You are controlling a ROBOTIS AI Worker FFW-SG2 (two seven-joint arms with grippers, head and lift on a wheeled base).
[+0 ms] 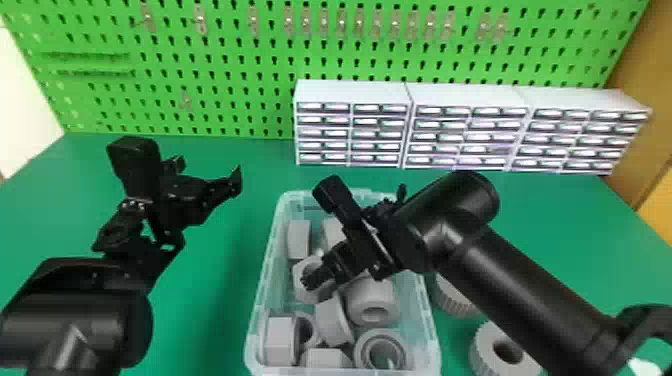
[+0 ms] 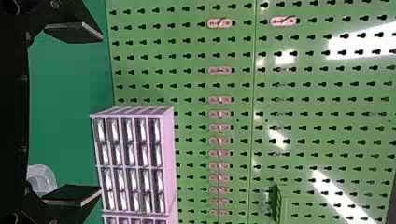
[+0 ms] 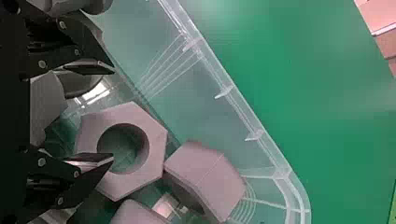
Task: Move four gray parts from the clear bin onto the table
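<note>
The clear bin (image 1: 256, 320) stands at the front middle of the table, holding several gray parts, among them a block (image 1: 299, 239) and a thick ring (image 1: 371, 300). My right gripper (image 1: 320, 276) is down over the bin's middle. In the right wrist view, my right gripper (image 3: 113, 114) is open, one finger over the hole of a gray hex nut (image 3: 156, 140); no grip on it shows. A second angular part (image 3: 210, 179) lies beside that nut. Left of the bin, above the table, my left gripper (image 1: 210, 172) is parked; the left wrist view shows this gripper (image 2: 101, 114) open.
Two gray round parts, one ridged (image 1: 455, 297) and one with a hole (image 1: 487, 345), lie on the green table (image 1: 215, 300) right of the bin, near the right forearm. White drawer cabinets (image 1: 350, 92) stand behind, before a green pegboard (image 1: 225, 55).
</note>
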